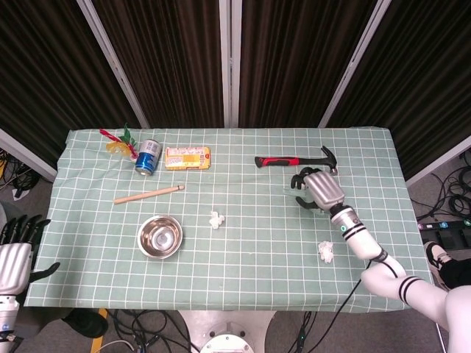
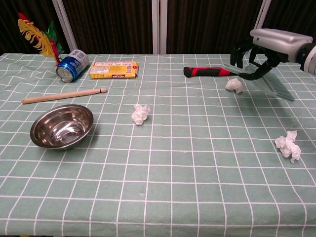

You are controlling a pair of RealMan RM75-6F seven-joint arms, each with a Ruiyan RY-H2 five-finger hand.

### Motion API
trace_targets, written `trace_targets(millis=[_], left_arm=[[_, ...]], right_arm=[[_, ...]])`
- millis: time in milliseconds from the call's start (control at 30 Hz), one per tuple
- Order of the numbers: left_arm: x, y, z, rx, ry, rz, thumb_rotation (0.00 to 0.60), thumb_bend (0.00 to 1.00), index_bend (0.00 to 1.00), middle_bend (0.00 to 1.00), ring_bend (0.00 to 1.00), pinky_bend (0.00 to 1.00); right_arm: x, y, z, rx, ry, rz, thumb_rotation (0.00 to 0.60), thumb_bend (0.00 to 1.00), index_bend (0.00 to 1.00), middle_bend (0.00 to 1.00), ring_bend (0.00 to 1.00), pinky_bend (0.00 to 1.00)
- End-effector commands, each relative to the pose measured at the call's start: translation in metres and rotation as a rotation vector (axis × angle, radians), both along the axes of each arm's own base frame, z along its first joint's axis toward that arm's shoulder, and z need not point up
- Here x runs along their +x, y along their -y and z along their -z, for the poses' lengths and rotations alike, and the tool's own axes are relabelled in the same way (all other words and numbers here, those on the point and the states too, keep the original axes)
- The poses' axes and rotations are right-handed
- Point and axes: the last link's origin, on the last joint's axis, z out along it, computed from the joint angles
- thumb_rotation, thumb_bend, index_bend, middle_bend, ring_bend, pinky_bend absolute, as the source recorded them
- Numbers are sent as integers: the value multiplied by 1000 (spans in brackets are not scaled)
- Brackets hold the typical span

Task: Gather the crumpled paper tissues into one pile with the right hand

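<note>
Checked tablecloth (image 2: 163,197); biscuit pack (image 2: 114,69) lettering unreadable.

bowl (image 2: 61,127) left of middle tissue (image 2: 140,113), hammer (image 2: 210,72) behind far tissue (image 2: 233,85)

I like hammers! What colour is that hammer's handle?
Red and black hammer handle, clearest in the chest view.

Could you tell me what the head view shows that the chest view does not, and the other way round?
Only the head view shows the left hand, off the table's left edge, and the right forearm. Only the chest view shows the tissue below the right hand, and the dustpan that hand holds above the table. Both show the bowl, hammer, middle tissue and right-side tissue.
</note>
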Motion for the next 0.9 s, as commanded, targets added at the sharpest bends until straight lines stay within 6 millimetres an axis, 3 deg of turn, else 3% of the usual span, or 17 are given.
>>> trace_targets(millis=[33, 233, 467, 900], left_arm=[[1, 1, -3, 2, -9, -11, 600, 0, 162, 101, 41, 58], [6, 2, -3, -1, -20, -22, 600, 0, 162, 101, 41, 58], [7, 2, -4, -6, -28, -41, 600, 0, 162, 101, 42, 57], [8, -2, -3, -15, -29, -30, 600, 0, 162, 101, 41, 58]], right_arm=[[15, 34, 5, 27, -14, -67, 600, 547, 564, 601, 275, 406], [20, 51, 24, 82, -12, -60, 600, 584, 564, 601, 275, 407], [24, 53, 45, 132, 28, -51, 600, 623, 564, 602, 298, 420], [47, 21, 75, 320, 392, -62, 600, 628, 564, 603, 298, 422]])
